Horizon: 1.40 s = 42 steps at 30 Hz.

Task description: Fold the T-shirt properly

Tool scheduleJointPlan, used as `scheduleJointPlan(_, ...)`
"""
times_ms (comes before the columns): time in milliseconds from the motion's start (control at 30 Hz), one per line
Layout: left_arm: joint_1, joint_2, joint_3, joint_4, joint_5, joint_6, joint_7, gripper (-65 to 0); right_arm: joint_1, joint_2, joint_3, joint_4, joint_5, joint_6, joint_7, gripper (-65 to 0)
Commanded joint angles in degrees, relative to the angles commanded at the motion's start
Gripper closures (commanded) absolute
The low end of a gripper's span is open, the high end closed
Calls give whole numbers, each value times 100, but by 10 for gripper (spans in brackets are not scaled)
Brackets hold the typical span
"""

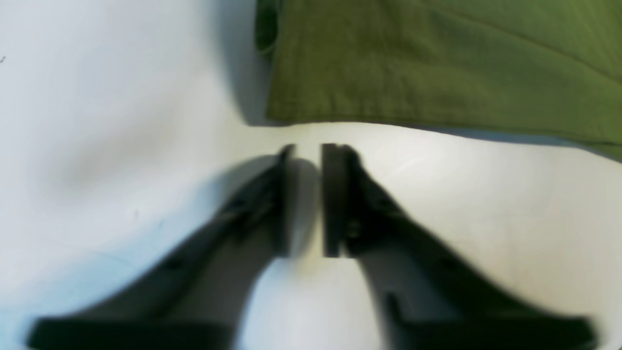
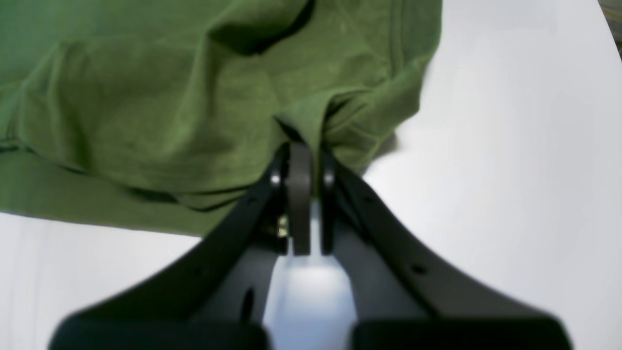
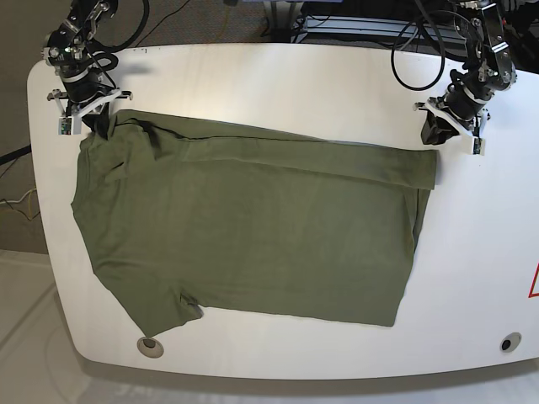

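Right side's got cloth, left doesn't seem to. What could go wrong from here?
The right end effector pinches a bunched fold of the T-shirt, so pulling on it may set creases or skew the fold.

The left end effector stands just off the hem with no fabric between its fingertips; if only the right side moves, the T-shirt could twist.

One lower corner juts out in the base view, so the edges may end up misaligned.

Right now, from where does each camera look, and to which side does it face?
Left wrist: on the left arm, facing down past the left gripper to a shirt corner; blurred fingers show.
Right wrist: on the right arm, facing down at bunched T-shirt between the right gripper's fingers.
Base: opposite the arms, high, facing them and the table; both grippers show.
All share the shirt.
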Motion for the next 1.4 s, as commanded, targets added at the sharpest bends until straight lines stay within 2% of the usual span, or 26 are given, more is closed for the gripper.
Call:
scheduleJointPlan(400,278,5,-47,59,-64,37,-83,-213,-14,-1,-6,-5,-15,0,-9,0)
scheduleJointPlan(667,721,25,-24,787,-160,265,-95,-116,-2,-6,-6,0,-23,0,-24,0)
scheduleJointPlan(733,887,65,-41,1105,-120,275,-149,-63,-30,-2,-4,15,-13,0,-31,0)
scheduleJointPlan(867,821,105,-61,1113,-138,159,-57,-2,-37,-4,-6,3,-15,0,-25,0)
scheduleJointPlan(1067,399,163,-100,787,-184,-91,160,0,-39,-1,-2,12,-4,0,-21,0)
scheduleJointPlan(1133,131,170,-67,651,-170,-57,208,0,-23,10,-25,-12,-7,0,-59,0)
scheduleJointPlan(1400,-48,196,-81,556,-155,51,200,0,-33,14,-31,-12,10,0,-53,0)
